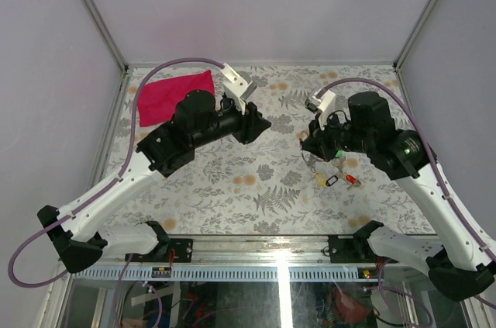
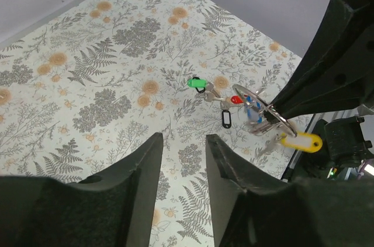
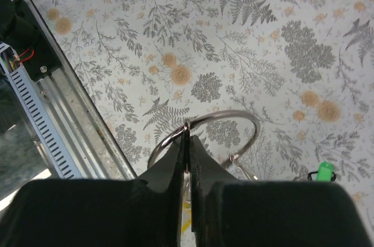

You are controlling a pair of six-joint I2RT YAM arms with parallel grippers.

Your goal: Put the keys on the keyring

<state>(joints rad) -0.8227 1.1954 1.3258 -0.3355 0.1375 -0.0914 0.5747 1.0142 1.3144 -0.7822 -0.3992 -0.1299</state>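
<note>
The right gripper (image 3: 187,140) is pinching the keyring (image 3: 229,112) toward 3 o'clock on the surface (image 1: 232,192). The keys (image 1: 333,179) bunch at its 5 o'clock, while the left gripper (image 2: 181,159) hangs spread near the middle.

Count: keyring (image 3: 228,112) 1. Key tags (image 1: 319,179) 5: green tag (image 2: 197,83), red tag (image 2: 236,100), black tag (image 2: 227,118), yellow tag (image 2: 301,141), blue tag (image 2: 250,103). Pink cloth (image 1: 176,95) 1. Arms 2: left arm (image 1: 209,122), right arm (image 1: 380,130).
</note>
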